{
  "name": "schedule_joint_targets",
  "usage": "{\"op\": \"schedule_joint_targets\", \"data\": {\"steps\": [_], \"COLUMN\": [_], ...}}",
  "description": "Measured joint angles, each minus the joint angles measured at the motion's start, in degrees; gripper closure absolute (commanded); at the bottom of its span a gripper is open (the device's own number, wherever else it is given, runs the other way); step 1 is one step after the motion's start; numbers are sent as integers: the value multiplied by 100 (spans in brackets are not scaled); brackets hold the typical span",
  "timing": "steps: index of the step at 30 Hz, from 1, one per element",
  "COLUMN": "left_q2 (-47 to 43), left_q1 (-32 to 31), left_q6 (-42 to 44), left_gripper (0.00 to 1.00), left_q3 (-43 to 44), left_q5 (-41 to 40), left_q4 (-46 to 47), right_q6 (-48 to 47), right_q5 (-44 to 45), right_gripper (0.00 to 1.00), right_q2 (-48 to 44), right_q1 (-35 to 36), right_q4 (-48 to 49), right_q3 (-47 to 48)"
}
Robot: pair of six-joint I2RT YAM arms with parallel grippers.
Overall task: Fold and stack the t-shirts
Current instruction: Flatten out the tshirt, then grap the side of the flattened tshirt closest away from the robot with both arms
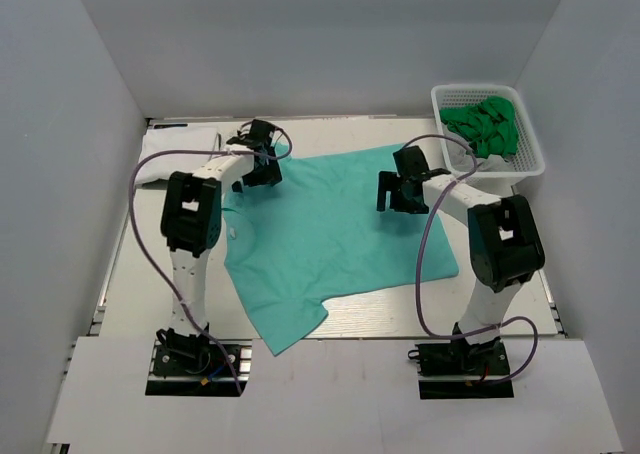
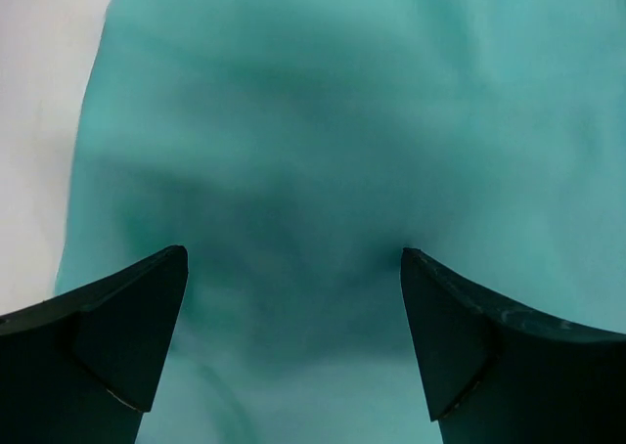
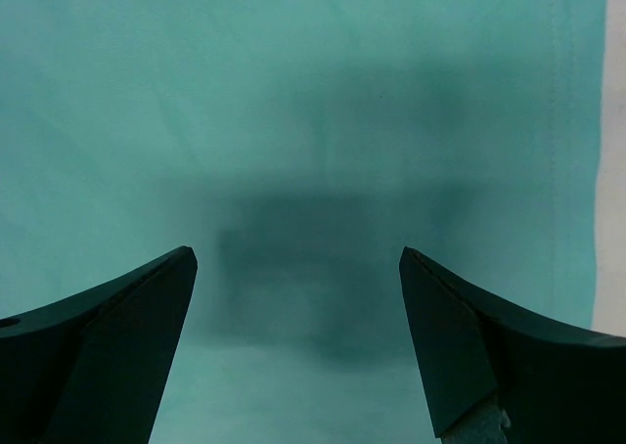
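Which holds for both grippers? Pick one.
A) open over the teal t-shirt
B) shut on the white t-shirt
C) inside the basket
A: the left gripper and right gripper each show spread, empty jaws with the teal t-shirt beneath.

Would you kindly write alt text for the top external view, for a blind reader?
A teal t-shirt lies spread on the table, the left tool and right tool over its left and right sides. A white basket holds green cloth, far right.
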Motion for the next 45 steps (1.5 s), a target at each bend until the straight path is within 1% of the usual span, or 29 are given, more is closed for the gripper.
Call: {"op": "schedule_joint_targets", "data": {"steps": [2,4,8,13,18,22,24,26,29,31,32,33,36,38,39,41,45], "left_q2": [549,870,1338,1937,2135,1998,1609,962,-181,-1123,-1613,-2114,-3877,-4747,-5034,-5313,-5814], "left_q1": [66,131,269,420,507,509,501,472,468,411,389,361,273,203,168,120,-39], "left_q6": [-17,22,63,452,831,925,863,640,166,-129,-260,-348,-601,-737,-807,-922,-1246], "left_gripper": [0,0,0,0,0,0,0,0,0,0,0,0,0,0,0,0,0], "left_q3": [623,1130,1836,2848,3265,3364,3045,2492,1694,953,531,33,-1888,-2940,-3338,-3888,-4931], "left_q5": [-11,-50,81,400,918,1086,1071,1003,979,955,977,1080,1606,1932,2083,2302,2732], "left_q4": [-46,-55,-76,-66,101,-57,-205,-529,-1128,-1438,-1626,-1598,-1663,-1882,-2059,-2339,-2341], "right_q6": [28,37,39,2,-76,-79,-31,85,356,575,706,813,1156,1342,1432,1545,1646], "right_q5": [2,-2,-24,-46,-61,-146,-205,-280,-332,-345,-348,-352,-317,-286,-267,-201,-52], "right_gripper": [10,10,10,10,10,10,10,10,10,10,10,10,10,10,10,10,10], "right_q2": [238,466,691,979,1333,1224,968,481,-420,-1029,-1346,-1609,-2387,-2776,-2940,-3180,-3460], "right_q1": [0,0,2,0,0,0,0,0,-4,-9,-11,-11,-11,-11,-11,-11,-11], "right_q4": [0,-26,-57,-140,-330,-415,-417,-389,-339,-295,-293,-271,-289,-323,-345,-444,-503], "right_q3": [72,192,446,848,1478,1687,1585,1241,568,57,-236,-481,-1272,-1681,-1858,-2074,-2201]}}
